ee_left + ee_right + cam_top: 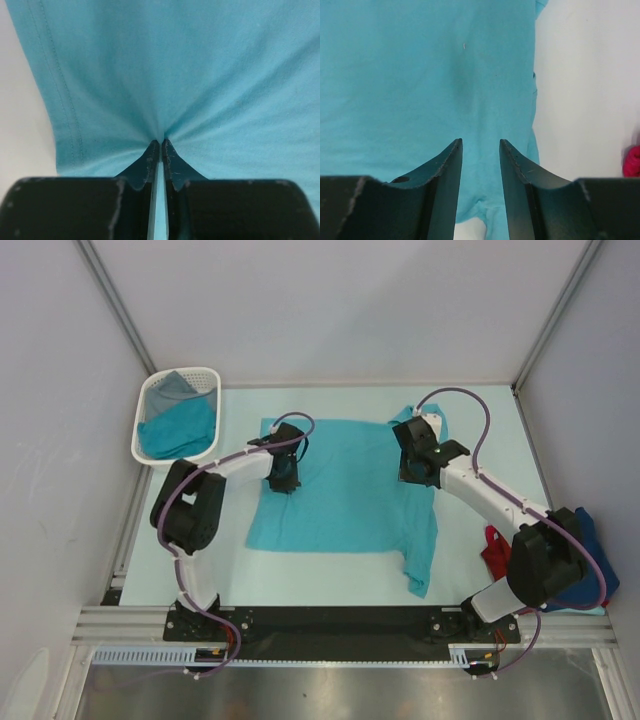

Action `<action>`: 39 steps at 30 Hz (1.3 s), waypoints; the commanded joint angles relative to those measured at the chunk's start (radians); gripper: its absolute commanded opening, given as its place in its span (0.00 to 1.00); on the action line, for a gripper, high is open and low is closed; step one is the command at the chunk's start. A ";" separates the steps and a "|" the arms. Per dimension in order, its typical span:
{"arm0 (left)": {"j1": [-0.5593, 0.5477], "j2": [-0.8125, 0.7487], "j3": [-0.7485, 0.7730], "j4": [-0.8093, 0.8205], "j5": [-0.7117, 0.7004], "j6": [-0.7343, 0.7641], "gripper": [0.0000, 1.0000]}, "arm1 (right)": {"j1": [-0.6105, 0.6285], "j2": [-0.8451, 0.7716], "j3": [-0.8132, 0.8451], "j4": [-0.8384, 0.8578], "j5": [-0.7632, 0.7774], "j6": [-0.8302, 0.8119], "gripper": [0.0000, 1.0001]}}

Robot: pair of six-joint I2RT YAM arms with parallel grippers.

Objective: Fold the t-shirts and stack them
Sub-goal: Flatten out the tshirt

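The teal t-shirt (345, 485) is lying spread flat on the tabletop (480, 420), and the left hand is down on it near one end and the right hand (481, 145) is raised above it near the other. The left hand is pinching the cloth. Its fingers are pressed almost together with a thin fold of teal caught between them, and creases are fanning out from the tips. Just off that hand's outer side the stitched hem is running past, with bare tabletop beyond it. The right hand is standing open, its fingers apart and gripping nothing, and flat teal is showing through the gap. The shirt's edge is lying just off its outer side, and a sleeve is trailing back toward that arm's base.

I'd say this is the opening of a fold — one end gripped, the other not yet. To do it well, the right hand is going to need a bite as near its edge as the left hand has, so both ends lift level. After that the pair should be travelling together at one height, or the shirt is going to skew. The left pinch is looking shallow — it could slip.

Beside the right arm's base, a red t-shirt (495, 552) and a navy t-shirt (590, 570) are waiting. Out past the left hand, a white basket (150, 400) is holding more cloth.
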 commanded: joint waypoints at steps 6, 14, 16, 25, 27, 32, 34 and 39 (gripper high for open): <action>0.028 -0.020 -0.190 -0.073 0.001 -0.035 0.14 | -0.003 -0.002 -0.023 0.030 0.010 0.044 0.42; 0.030 -0.098 -0.219 -0.118 -0.011 -0.065 0.11 | 0.001 -0.008 -0.013 0.024 0.018 0.045 0.41; 0.028 -0.127 -0.236 -0.134 0.001 -0.068 0.02 | -0.002 -0.013 -0.016 0.025 0.019 0.051 0.41; 0.039 -0.270 -0.234 -0.220 -0.054 -0.058 0.00 | 0.013 0.018 -0.010 0.045 0.010 0.070 0.40; 0.052 -0.270 -0.236 -0.227 -0.055 -0.052 0.00 | 0.015 0.026 -0.005 0.047 0.012 0.074 0.40; 0.080 -0.277 -0.251 -0.229 -0.060 -0.042 0.00 | 0.023 0.044 0.004 0.036 0.030 0.082 0.40; 0.086 -0.283 -0.253 -0.227 -0.071 -0.033 0.01 | 0.023 0.049 0.000 0.033 0.036 0.079 0.40; 0.095 -0.288 -0.233 -0.234 -0.094 -0.013 0.05 | 0.012 0.055 -0.010 0.024 0.058 0.079 0.41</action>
